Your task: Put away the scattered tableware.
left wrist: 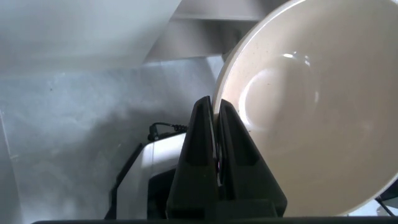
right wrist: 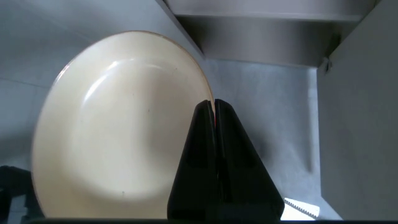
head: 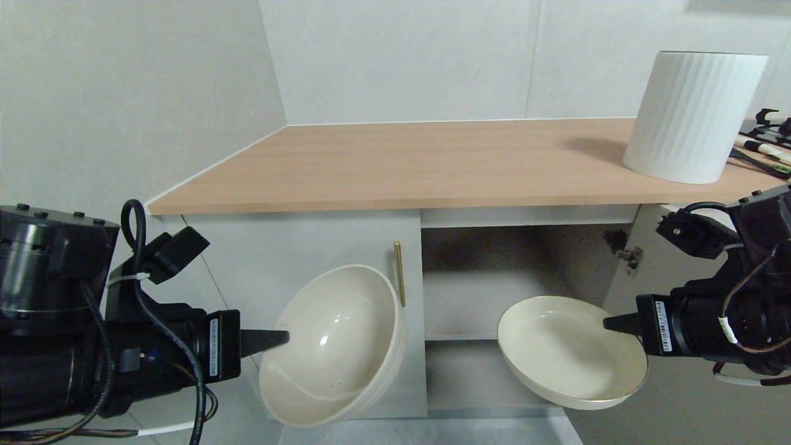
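Both arms hold cream tableware in front of the cabinet, below the countertop (head: 426,164).
Left gripper (head: 279,339) pinches the tilted deep bowl (head: 337,346) by its rim, before the closed door (head: 296,253). Right gripper (head: 610,322) pinches the shallow plate (head: 565,352) by its rim, before the open compartment (head: 488,278).

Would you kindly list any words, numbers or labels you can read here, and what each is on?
Nothing is readable.
Left sticker, on the left gripper: barcode-like print, too small to read.
Right sticker, on the right gripper: likewise too small.
Pens on the counter: print too small to read.
Bowl and plate: no markings visible.
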`<state>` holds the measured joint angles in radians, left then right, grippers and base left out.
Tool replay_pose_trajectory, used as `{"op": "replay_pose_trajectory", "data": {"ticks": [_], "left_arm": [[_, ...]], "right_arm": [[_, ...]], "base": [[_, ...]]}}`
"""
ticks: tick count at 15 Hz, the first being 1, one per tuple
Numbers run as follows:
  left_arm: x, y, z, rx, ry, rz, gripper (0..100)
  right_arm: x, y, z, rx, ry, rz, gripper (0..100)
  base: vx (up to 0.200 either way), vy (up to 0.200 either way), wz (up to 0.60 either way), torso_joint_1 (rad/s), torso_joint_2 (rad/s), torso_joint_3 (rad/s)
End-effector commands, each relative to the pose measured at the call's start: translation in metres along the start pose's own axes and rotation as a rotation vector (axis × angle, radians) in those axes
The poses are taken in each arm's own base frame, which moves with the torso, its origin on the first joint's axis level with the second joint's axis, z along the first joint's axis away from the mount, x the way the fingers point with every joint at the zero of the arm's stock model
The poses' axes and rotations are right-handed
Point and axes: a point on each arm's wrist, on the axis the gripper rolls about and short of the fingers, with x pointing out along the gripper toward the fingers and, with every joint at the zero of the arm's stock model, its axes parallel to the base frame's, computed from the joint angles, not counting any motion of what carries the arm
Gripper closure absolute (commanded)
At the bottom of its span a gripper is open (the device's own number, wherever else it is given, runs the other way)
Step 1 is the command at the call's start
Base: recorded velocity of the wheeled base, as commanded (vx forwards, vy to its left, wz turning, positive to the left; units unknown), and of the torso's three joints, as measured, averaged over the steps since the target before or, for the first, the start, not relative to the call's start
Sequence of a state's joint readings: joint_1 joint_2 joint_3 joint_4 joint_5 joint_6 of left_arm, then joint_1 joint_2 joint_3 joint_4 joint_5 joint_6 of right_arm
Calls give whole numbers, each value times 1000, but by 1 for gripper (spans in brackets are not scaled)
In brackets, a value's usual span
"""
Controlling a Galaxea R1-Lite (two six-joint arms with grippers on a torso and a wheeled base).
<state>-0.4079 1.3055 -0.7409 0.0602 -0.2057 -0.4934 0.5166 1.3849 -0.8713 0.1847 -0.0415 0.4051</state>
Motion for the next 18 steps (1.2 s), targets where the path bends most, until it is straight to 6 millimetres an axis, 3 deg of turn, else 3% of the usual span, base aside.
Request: {"op": "replay_pose_trajectory", "data": {"ticks": [1, 7, 9, 12, 15, 16, 17, 18], "left_arm": [[0, 0, 0, -1, 1, 1, 100], [2, 1, 0, -1, 7, 4, 100], [7, -3, -2, 13, 27, -6, 100], [10, -4, -1, 41, 32, -2, 100], [17, -4, 0, 40, 50, 6, 100], [18, -3, 0, 38, 55, 10, 100], [21, -2, -1, 36, 65, 16, 100], [22, -2, -1, 36, 69, 16, 100]], "right_arm": [[1, 0, -1, -1, 5, -2, 100], [4, 0, -1, -1, 14, -6, 100], [17, 1, 0, -2, 19, -6, 100], [74, 0, -4, 2, 65, -36, 100], [143, -17, 2, 42, -13, -66, 100], [154, -19, 6, 47, -49, -61, 100], [180, -24, 8, 55, -66, -68, 100], [188, -25, 10, 57, -64, -74, 100]], "base": [[0, 0, 0, -100, 447, 344], [0, 0, 0, -35, 173, 134], [0, 0, 0, 0, 0, 0], [0, 0, 0, 0, 0, 0], [0, 0, 0, 0, 0, 0], [0, 0, 0, 0, 0, 0], [0, 0, 0, 0, 0, 0], [0, 0, 0, 0, 0, 0]]}}
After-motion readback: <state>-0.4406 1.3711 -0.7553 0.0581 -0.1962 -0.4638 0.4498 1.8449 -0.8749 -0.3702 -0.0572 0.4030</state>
